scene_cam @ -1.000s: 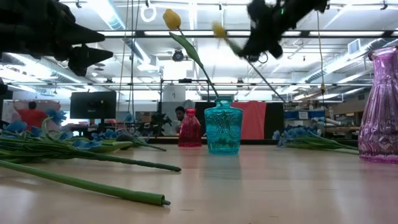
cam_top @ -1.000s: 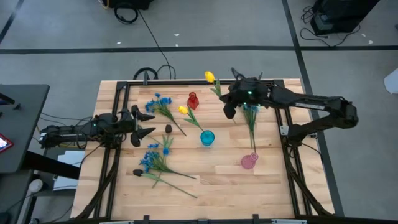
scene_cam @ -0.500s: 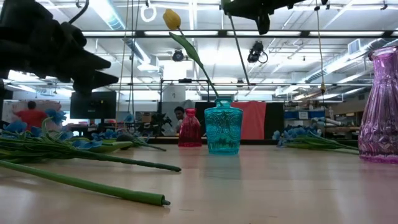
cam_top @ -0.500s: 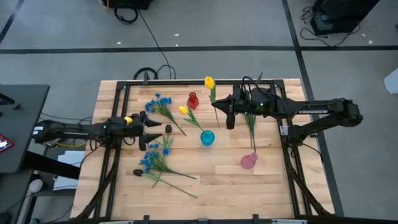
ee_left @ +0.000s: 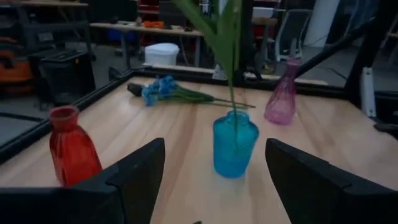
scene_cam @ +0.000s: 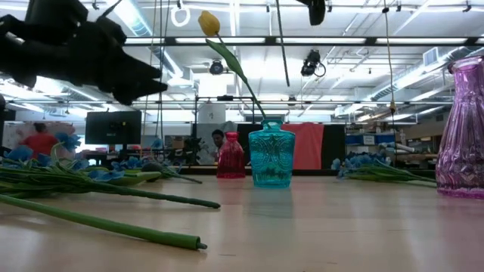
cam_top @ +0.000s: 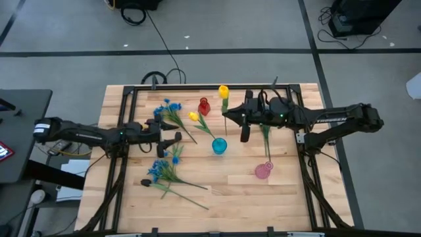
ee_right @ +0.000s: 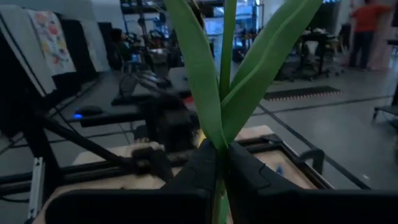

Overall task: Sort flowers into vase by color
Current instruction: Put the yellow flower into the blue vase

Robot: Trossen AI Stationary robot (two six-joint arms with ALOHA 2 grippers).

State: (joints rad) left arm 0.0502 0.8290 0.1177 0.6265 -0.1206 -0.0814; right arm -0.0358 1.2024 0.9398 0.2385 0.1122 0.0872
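My right gripper is shut on a yellow tulip held high over the table's middle, beyond the teal vase. Another yellow tulip stands with its stem in that vase. A red vase stands farther back and a pink vase nearer, to the right. Blue flower sprays lie at the back left, the near left and under my right arm. My left gripper hangs open left of the teal vase, pointing level at it, with nothing between its fingers. My right gripper pinches the tulip's green stem between its two fingers, just below where the long leaves branch off. The fingers come level from the table's right side and lie across the stem. The tulip is lifted clear and upright, bud on top, its lower stem hanging free.
A small dark object lies on the table right by my left gripper's fingers. A black frame runs along the table's edges. Bare wood lies in the near middle, between the near-left blue sprays and the pink vase.
My right gripper has moved up and toward the table's near edge and tipped level, swinging the held tulip from a slant to upright. My left gripper has reached toward the table's right, closer to the teal vase, and sunk a little.
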